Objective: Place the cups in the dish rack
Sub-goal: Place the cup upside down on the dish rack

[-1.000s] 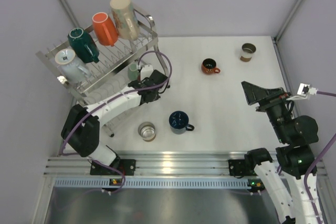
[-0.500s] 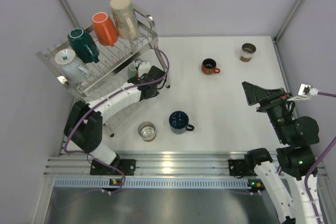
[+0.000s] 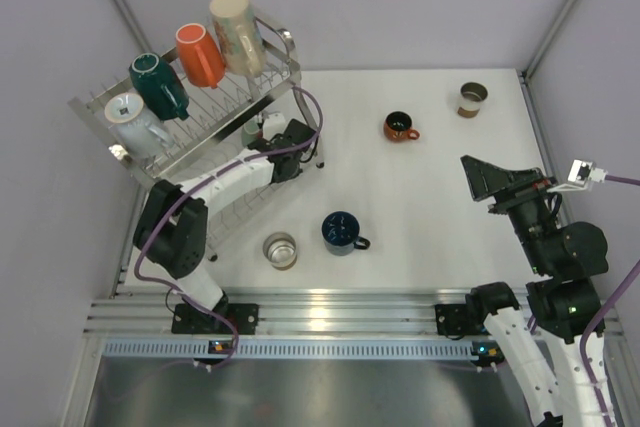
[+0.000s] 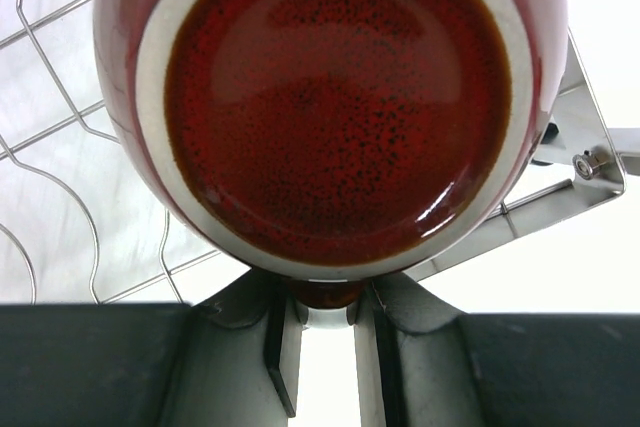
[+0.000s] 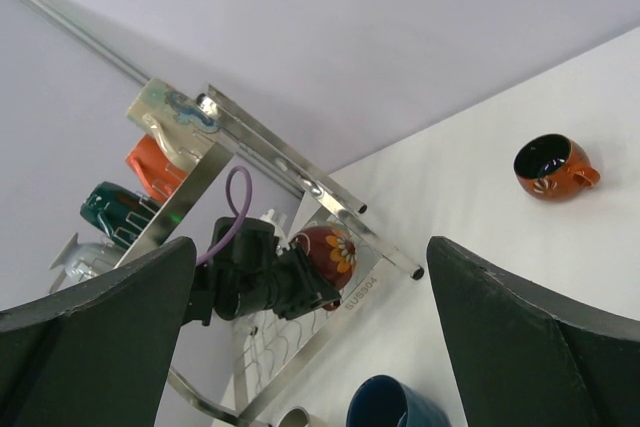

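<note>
As our left gripper [image 4: 320, 347] pinches a red cup [image 4: 330, 97] at the dish rack [image 3: 205, 139], five cups [image 3: 160, 85] sit loaded. Four wait outside; our right gripper [image 3: 478, 179] gapes.

At least nine cups [image 3: 342, 232], one dish rack [image 3: 287, 50], two arms [image 3: 222, 182].

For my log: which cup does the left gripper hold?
The red flowered cup: it alone is gripped by the left gripper, at the dish rack; the others sit untouched.
</note>
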Robot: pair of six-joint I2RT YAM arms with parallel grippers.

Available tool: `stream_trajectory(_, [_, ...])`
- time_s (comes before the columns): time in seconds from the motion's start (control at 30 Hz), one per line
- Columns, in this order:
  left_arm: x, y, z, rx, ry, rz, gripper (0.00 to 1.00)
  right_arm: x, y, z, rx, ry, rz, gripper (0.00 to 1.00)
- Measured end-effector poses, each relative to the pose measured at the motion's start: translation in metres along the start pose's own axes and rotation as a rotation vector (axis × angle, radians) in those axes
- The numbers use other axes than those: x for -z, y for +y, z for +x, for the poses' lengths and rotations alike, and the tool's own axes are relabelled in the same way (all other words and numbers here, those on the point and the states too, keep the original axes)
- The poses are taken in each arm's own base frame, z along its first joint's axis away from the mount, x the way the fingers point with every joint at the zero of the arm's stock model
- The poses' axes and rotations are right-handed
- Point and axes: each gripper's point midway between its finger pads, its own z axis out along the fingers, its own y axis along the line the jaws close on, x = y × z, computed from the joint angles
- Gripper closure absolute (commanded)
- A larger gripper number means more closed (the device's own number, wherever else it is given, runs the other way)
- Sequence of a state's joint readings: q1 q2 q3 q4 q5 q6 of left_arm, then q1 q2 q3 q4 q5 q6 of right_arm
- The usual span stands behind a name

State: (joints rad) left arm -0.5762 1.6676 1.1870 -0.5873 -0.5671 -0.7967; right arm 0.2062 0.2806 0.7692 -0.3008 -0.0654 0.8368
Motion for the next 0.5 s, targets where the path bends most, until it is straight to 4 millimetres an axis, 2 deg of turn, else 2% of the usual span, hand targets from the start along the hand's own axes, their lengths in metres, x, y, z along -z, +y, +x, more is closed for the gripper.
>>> stream_trajectory(0.5, [-0.0025,-0.0058,-0.0023,0.011,0.014,0.017,1.0,0.0014,0.002,-0.0021,0.008,-0.006,-0.006,0.01])
